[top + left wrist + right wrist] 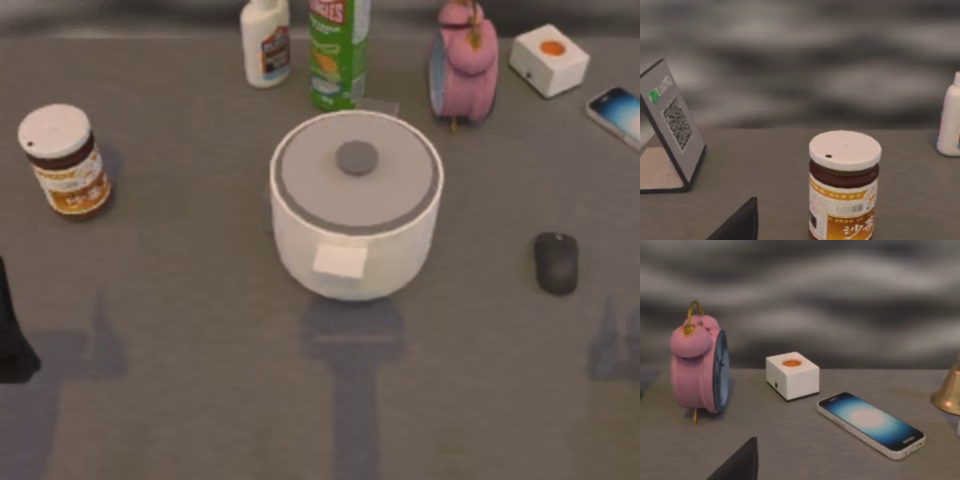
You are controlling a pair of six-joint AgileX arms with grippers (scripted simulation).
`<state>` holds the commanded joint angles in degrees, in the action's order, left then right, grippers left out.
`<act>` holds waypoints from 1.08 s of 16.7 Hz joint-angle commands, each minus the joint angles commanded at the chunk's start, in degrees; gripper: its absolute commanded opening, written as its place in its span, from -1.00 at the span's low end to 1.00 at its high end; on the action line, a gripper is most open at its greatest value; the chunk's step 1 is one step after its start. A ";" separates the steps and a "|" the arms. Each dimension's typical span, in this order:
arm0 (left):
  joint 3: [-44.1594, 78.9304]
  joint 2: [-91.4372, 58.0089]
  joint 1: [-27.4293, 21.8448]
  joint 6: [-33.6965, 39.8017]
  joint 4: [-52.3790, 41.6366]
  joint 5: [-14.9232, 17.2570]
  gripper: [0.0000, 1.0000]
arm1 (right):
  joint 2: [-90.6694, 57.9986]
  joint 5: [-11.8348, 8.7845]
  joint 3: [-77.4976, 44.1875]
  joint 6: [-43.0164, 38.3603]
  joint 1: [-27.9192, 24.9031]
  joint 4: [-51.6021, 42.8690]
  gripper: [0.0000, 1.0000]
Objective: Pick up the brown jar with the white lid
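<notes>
Your brown jar [66, 161] stands upright at the table's [180, 300] left, untouched. Your left gripper [14, 335] sits at the left edge, seemingly empty; you cannot tell its finger spread.

The brown jar [844, 187] carries a white-and-orange label with Chinese characters reading "沙茶". A grey stand-up card [671, 125] shows a QR code. Other labels are unreadable.

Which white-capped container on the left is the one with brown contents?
The jar near the table's left edge: flat white lid, dark brown contents, white-and-orange label. The glue bottle at the back is white with a colourful label and a narrow cap.
</notes>
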<state>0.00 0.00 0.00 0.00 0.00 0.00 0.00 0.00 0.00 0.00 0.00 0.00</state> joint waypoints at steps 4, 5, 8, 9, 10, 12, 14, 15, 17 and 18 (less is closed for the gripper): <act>1.36 -1.41 -0.05 -0.47 -1.05 0.09 1.00 | 0.00 0.00 0.00 0.00 0.00 0.00 1.00; 2.74 -2.84 -0.11 -0.94 -2.12 0.19 1.00 | 0.00 0.00 0.00 0.00 0.00 0.00 1.00; 9.83 -10.31 -0.61 -3.28 -7.66 0.87 1.00 | 0.00 0.00 0.00 0.00 0.00 0.00 1.00; 12.92 -13.58 -0.86 -4.27 -10.07 1.18 1.00 | 0.00 0.00 0.00 0.00 0.00 0.00 1.00; 16.37 -17.27 -1.13 -5.35 -12.77 1.54 1.00 | 0.00 0.00 0.00 0.00 0.00 0.00 1.00; 24.14 -25.64 -1.73 -7.71 -18.81 2.28 1.00 | 0.00 0.00 0.00 0.00 0.00 0.00 1.00; 32.78 -35.05 -2.33 -10.22 -25.46 3.01 1.00 | 0.00 0.00 0.00 0.00 0.00 0.00 1.00; 37.46 -40.15 -2.61 -11.52 -28.99 3.33 1.00 | 0.00 0.00 0.00 0.00 0.00 0.00 1.00; 47.32 -50.82 -3.10 -14.16 -36.26 3.89 1.00 | 0.00 0.00 0.00 0.00 0.00 0.00 1.00; 52.48 -56.35 -3.31 -15.49 -39.96 4.12 1.00 | 0.00 0.00 0.00 0.00 0.00 0.00 1.00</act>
<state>52.48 -56.35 -3.31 -15.49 -39.96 4.12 0.00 0.00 0.00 0.00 0.00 0.00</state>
